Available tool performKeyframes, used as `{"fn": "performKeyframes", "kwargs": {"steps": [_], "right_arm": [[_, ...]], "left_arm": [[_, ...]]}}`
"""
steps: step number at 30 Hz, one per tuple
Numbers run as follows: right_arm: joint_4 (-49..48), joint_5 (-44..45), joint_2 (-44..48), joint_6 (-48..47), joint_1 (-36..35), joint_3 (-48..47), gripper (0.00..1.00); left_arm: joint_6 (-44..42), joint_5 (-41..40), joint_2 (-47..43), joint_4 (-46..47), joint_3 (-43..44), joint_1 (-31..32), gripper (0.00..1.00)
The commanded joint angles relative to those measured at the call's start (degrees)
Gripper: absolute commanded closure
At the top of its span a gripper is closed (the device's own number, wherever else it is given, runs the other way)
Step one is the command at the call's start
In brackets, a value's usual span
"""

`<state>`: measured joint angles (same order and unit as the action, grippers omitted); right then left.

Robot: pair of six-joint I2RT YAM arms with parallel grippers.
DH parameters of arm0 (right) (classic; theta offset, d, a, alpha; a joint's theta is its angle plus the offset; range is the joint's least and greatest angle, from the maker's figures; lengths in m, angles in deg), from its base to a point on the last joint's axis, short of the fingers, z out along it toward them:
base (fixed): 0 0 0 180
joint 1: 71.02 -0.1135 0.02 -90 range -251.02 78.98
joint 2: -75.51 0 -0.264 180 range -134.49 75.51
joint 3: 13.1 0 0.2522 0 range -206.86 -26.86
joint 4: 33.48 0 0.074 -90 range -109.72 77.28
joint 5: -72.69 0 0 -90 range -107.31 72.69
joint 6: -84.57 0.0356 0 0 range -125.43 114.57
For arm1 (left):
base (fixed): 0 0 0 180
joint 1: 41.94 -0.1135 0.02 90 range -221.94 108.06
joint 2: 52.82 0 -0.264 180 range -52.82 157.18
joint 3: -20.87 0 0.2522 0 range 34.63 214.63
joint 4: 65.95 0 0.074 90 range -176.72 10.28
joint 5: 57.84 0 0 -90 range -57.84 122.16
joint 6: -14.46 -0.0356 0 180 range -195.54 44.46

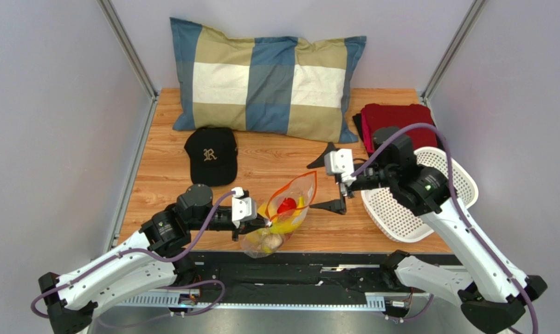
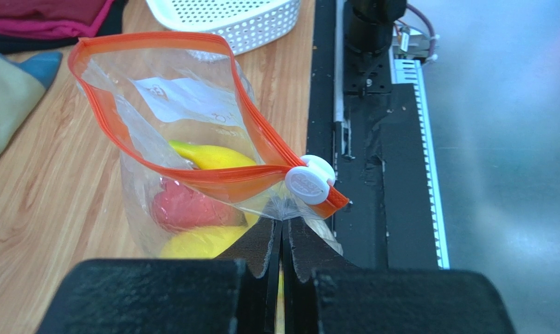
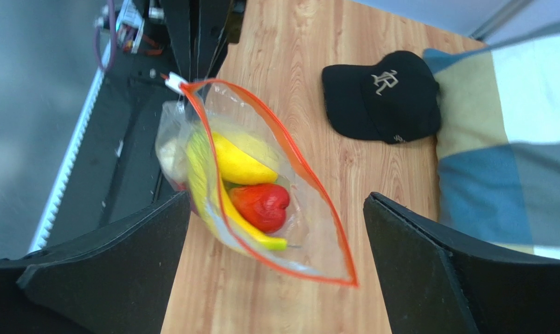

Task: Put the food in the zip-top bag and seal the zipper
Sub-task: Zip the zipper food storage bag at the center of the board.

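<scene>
The clear zip-top bag (image 1: 284, 214) stands near the table's front edge with its mouth wide open. Its orange-red zipper (image 2: 192, 174) rims the mouth, and the white slider tab (image 2: 309, 182) sits at the near end. Inside are a yellow banana (image 3: 227, 202), a red piece (image 3: 261, 205), a yellow lemon-like piece (image 3: 237, 161) and a beige round piece (image 1: 270, 241). My left gripper (image 2: 282, 233) is shut on the bag's corner just below the slider. My right gripper (image 3: 279, 278) is open and empty, held above the bag's far end (image 1: 331, 179).
A white perforated basket (image 1: 415, 202) sits at the right, under my right arm. A black cap (image 1: 211, 154), a checked pillow (image 1: 268, 78) and a red cloth (image 1: 395, 117) lie at the back. The black rail (image 1: 296, 268) runs along the near edge.
</scene>
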<state>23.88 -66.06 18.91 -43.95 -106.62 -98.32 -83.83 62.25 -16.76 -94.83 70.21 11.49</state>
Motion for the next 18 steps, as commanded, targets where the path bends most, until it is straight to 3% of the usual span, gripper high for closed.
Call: {"fn": "performKeyframes", "kwargs": {"steps": [1, 11, 14, 17, 18], "right_arm": [[1.8, 5.8, -4.0, -17.7, -7.7, 1.5, 0.00], [4.4, 6.6, -12.7, -20.6, -16.4, -2.5, 0.02], [5.3, 8.0, -14.1, -21.3, -17.8, -2.2, 0.12], [6.9, 9.0, -16.1, -20.8, -18.8, -3.4, 0.44], [7.4, 10.7, -16.4, -20.5, -19.5, -3.9, 0.66]], "left_arm": [[-3.1, 8.8, 0.6, 0.7, 4.0, -0.5, 1.00], [-6.7, 12.9, 2.3, -2.2, 5.0, -0.7, 1.00], [-8.0, 13.6, 3.1, -2.9, 6.1, -0.8, 1.00], [-9.6, 14.3, 3.9, -4.0, 7.0, -1.2, 1.00], [-10.0, 14.3, 4.2, -4.1, 7.1, -1.7, 1.00]]}}
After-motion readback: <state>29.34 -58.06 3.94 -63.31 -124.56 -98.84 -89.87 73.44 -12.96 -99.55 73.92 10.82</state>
